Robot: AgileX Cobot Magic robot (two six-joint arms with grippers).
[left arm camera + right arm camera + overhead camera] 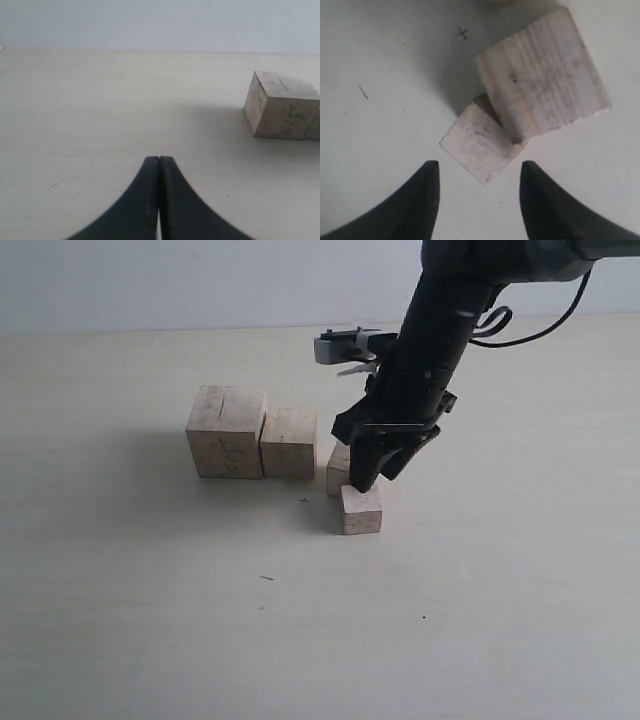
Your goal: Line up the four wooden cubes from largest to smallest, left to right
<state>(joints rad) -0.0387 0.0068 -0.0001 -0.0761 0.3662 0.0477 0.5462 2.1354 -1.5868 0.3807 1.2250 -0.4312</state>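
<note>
Smallest cube sits out of line: just in front of the third cube and a little to its right, toward the exterior camera. One edge is tucked against the third cube's near corner; touching or a hair apart, cannot tell. Second cube stands just left of the third cube with a slim gap, and the largest cube is beyond it, pressed against the second. So three are roughly in order and the smallest is the stray. Right fingers hang spread and empty directly over the smallest cube, tips just above its top. Left fingers are pressed together on nothing, well above the bare surface, well left of the third cube. Likely step: pick the smallest cube and set it at the right of the third cube. In the right wrist view the cube lies diagonal to the line between the fingers, so closing now would catch corners. Better to turn the wrist until the pads face two flat sides. Choose the pair of sides that keeps both fingers off the third cube, and come straight down. Close gently and lift clear before travelling. Set it down square, front face level with the third cube's.
</note>
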